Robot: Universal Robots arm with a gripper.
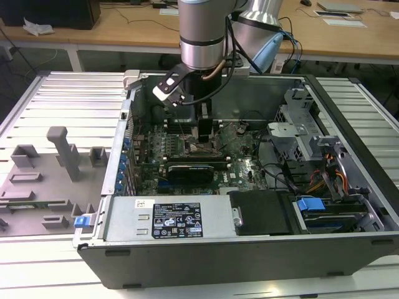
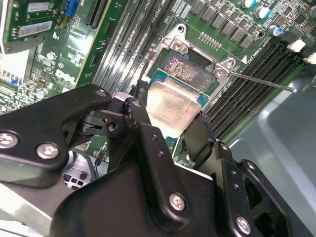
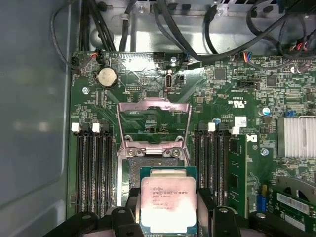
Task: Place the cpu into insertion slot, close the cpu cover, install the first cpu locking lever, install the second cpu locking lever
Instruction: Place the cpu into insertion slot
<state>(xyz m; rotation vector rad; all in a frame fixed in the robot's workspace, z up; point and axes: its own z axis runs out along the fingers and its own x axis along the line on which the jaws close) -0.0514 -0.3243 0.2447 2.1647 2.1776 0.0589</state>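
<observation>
I am pinching the cpu (image 3: 169, 205) between my fingers (image 2: 197, 138), one pressing against each of two opposite edges, and its pale metal top is facing the cameras in both wrist views. I am holding it over the near edge of the insertion slot (image 3: 153, 165), whose contact field is lying mostly uncovered beyond the chip. I cannot tell whether the chip is touching the slot's frame. The cpu cover (image 3: 154, 123) is standing open on the far side of the slot, with green board showing through its square window. In the second wrist view a thin locking lever (image 2: 261, 81) is sticking out from a corner of the slot, crossing over the black memory slots (image 2: 252, 106). In the exterior view my arm (image 1: 202, 37) is reaching straight down from the upper middle of the frame into the open computer case (image 1: 249, 261), which is lying on a ribbed metal table (image 1: 68, 99). A grey fixture plate (image 1: 37, 187) is sitting at the exterior view's left.
</observation>
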